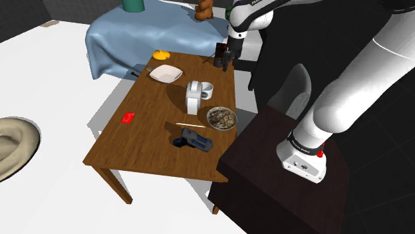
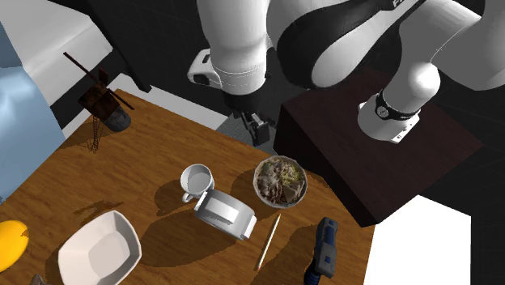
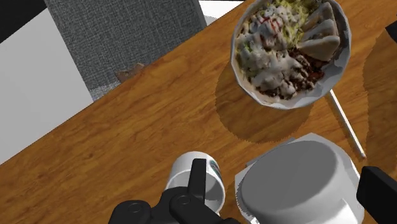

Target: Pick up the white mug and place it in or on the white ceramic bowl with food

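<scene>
Two black fingers (image 3: pixel 199 173), one white mug (image 3: pixel 217 184), one food-filled bowl (image 3: pixel 289 51)

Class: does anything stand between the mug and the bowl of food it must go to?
Nothing visible does: bare table separates the mug and the bowl. A grey appliance stands close beside the mug, off that line.

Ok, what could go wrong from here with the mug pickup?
In the wrist view the open hand sits centred over the grey appliance, with one finger above the rim of the white mug; a straight descent may hit either.
The mug stands close against the appliance, leaving little finger room.
The bowl is heaped with food, so the mug may tip there.
</scene>
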